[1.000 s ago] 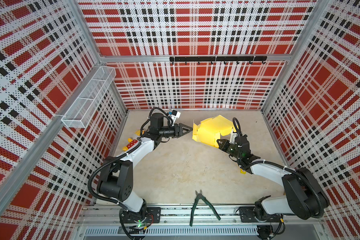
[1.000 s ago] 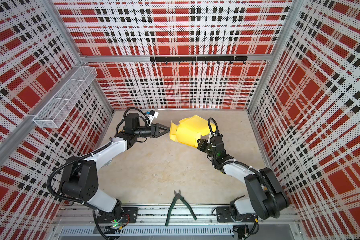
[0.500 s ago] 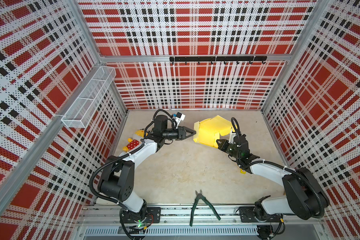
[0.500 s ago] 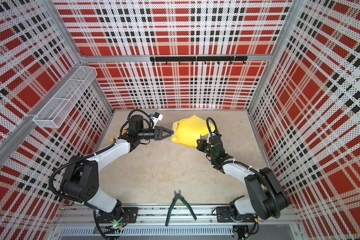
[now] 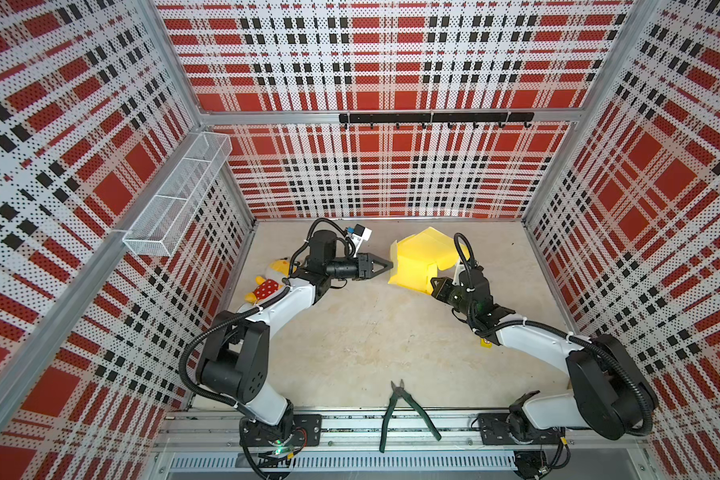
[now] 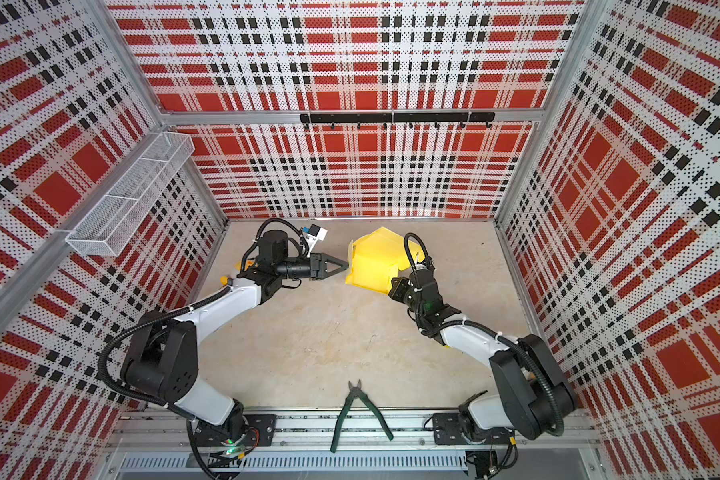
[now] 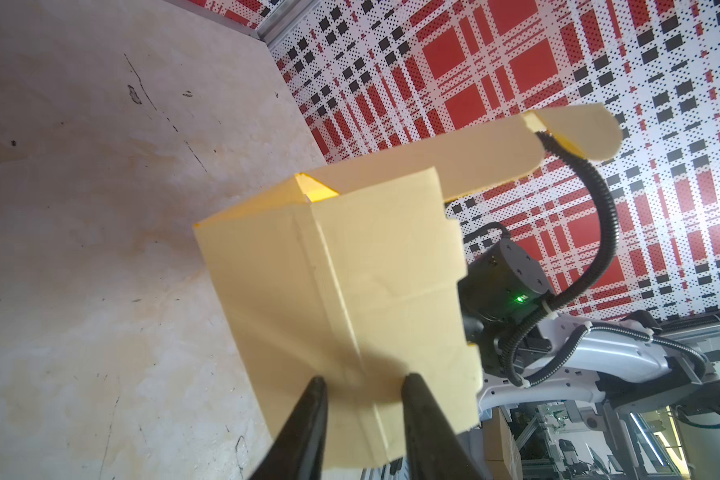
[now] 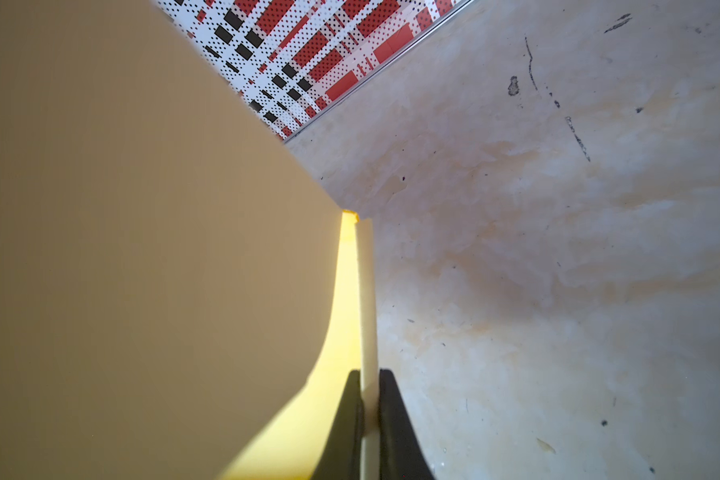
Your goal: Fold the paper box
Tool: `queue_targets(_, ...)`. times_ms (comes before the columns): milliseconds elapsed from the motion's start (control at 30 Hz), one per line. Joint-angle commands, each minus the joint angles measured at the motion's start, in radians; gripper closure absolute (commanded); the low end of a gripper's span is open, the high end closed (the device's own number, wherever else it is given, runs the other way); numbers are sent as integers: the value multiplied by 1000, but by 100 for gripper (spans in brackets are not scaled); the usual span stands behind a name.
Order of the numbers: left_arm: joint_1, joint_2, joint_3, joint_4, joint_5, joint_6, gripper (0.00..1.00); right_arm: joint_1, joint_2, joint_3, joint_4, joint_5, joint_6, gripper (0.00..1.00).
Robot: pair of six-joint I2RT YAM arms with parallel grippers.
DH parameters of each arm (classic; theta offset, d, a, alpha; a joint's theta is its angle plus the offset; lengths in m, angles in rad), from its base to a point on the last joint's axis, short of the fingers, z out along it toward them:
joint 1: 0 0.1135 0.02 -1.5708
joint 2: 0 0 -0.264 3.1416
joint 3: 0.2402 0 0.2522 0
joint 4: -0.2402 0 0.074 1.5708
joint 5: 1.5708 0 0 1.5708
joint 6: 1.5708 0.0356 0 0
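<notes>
The paper box [image 5: 418, 259] is a pale yellow, partly folded cardboard shape held off the table at the back middle, with flaps sticking up; it shows in both top views [image 6: 371, 262]. My right gripper [image 5: 433, 286] is shut on the edge of one wall, seen as a thin strip between the fingers [image 8: 366, 374] in the right wrist view. My left gripper [image 5: 391, 264] reaches in from the left with its jaws partly open. Its two fingertips [image 7: 362, 380] rest against the outer face of the box's [image 7: 350, 270] left panel, and nothing is clamped between them.
Green-handled pliers [image 5: 404, 409] lie at the table's front edge. A plush toy [image 5: 269, 282] sits beside the left arm near the left wall. A tiny yellow cube [image 5: 485, 341] lies under the right arm. A wire basket [image 5: 175, 199] hangs on the left wall.
My left gripper has moved right toward the box and narrowed its jaws until the tips meet the left panel. The right gripper has kept its hold and barely moved.
</notes>
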Motion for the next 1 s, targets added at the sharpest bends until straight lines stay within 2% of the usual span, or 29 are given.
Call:
queue_targets(0,-4,9,0,-11,-14,33,64,32,-31,31,25,58,-37,100)
queue_targets(200,16,8,12,-22,-9,52,62,35,-31,37,31,50,-50,100)
queue_targets(433,34,2,25,-90,-9,136,62,36,-21,57,37,-20,-93,100)
queue_targets(533,35,0,58,-159,-15,199,60,36,-14,69,19,-55,-119,100)
queue_targets(700,35,2,157,-405,-94,407,59,36,23,98,-9,-119,-147,100)
queue_targets(867,35,0,199,-482,-118,456,57,35,41,92,-10,-102,-125,100)
queue_targets(967,64,-4,241,-563,-167,507,56,36,42,94,-27,-92,-132,100)
